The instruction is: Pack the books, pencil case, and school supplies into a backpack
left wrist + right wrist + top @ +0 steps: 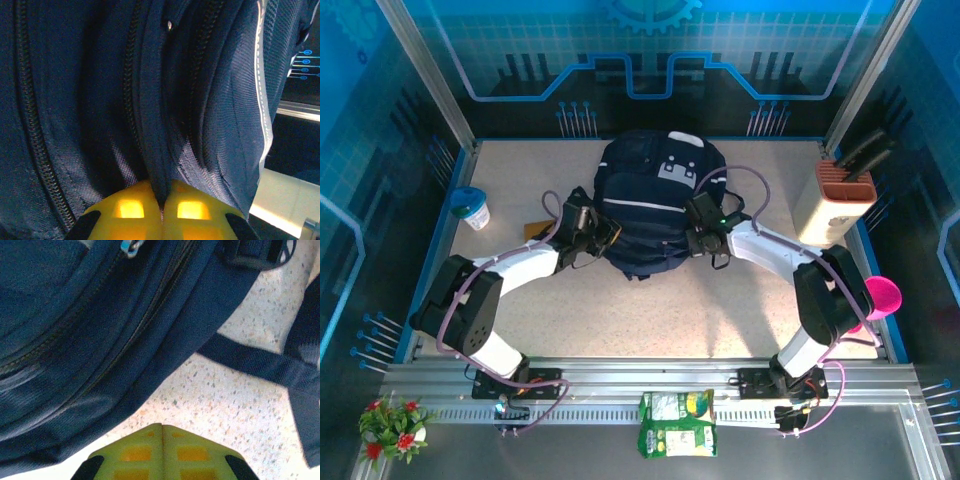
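The navy backpack lies at the middle of the table, its pale stripe across it. My left gripper presses against its left side. In the left wrist view the yellow fingers are shut on a fold of backpack fabric between two zipper lines. At the bag's right side is my right gripper; its wrist view shows the right gripper shut with nothing in it, just over the speckled table beside the backpack edge and a dark strap. The books are hidden or out of view.
A white cup with a blue lid stands at the left, a small brown flat item near it. A knife block and a pink cup are at the right. A green packet lies at the front rail.
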